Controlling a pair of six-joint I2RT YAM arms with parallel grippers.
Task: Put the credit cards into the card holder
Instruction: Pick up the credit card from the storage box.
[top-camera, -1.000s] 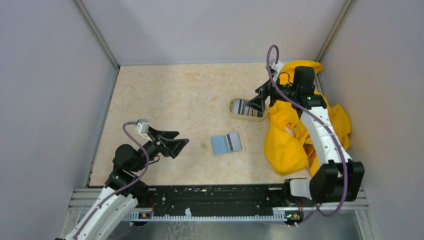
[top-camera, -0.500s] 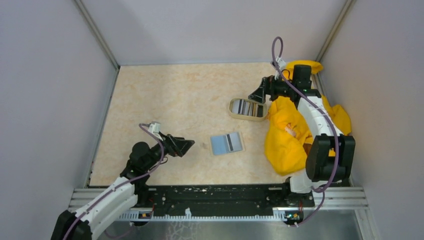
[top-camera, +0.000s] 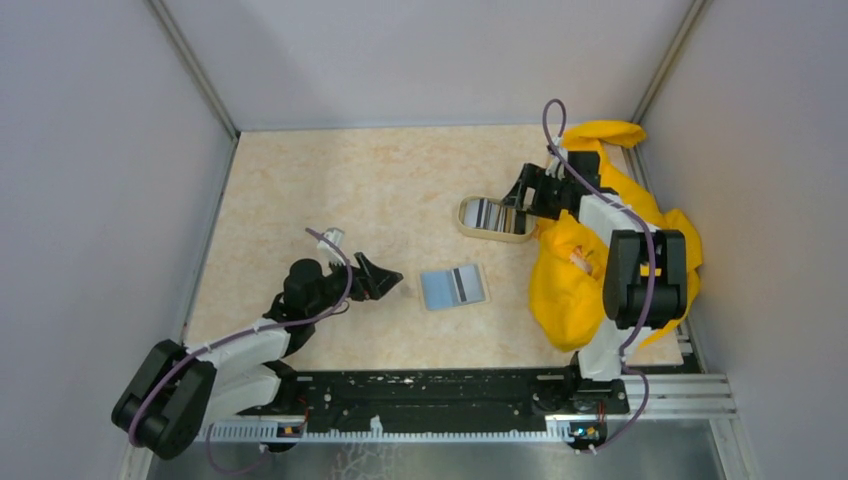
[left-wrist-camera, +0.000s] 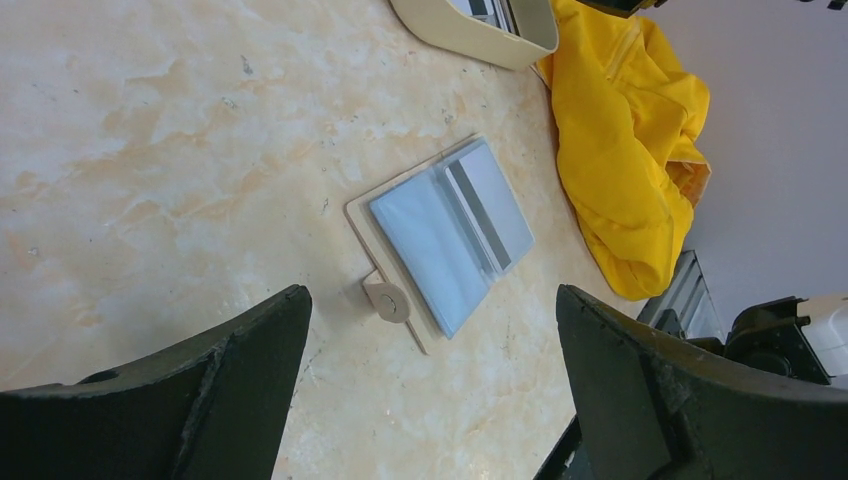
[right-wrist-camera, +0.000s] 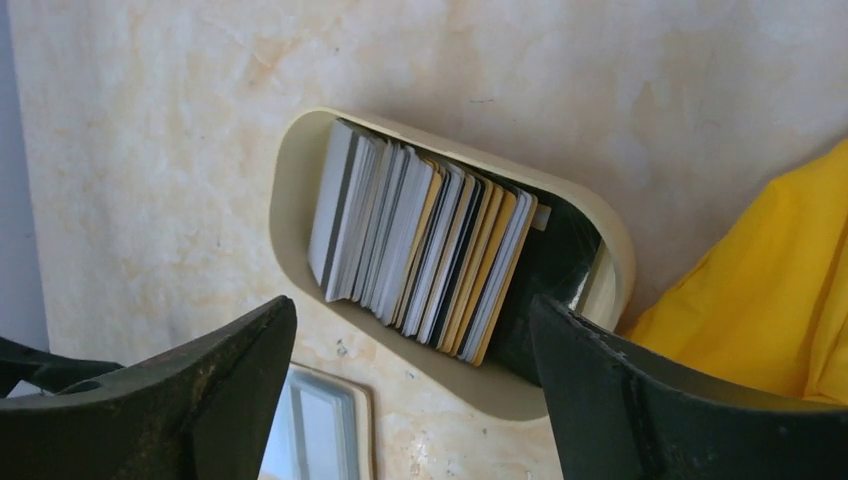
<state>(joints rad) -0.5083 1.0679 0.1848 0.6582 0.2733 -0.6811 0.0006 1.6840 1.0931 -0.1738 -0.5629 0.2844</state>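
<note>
Likely light, stiff and slick, the credit cards (right-wrist-camera: 420, 250) stand on edge in the dish (right-wrist-camera: 285, 185) at two o'clock; pinch an outer card's top edge, both arms' jaws being spread

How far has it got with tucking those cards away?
Barely started. The card holder lies open, seemingly with one striped card inside. In hand: the right gripper, open and empty, hovers over the oval dish; the left gripper is open by the holder. Left: the stack of credit cards in that dish.
</note>
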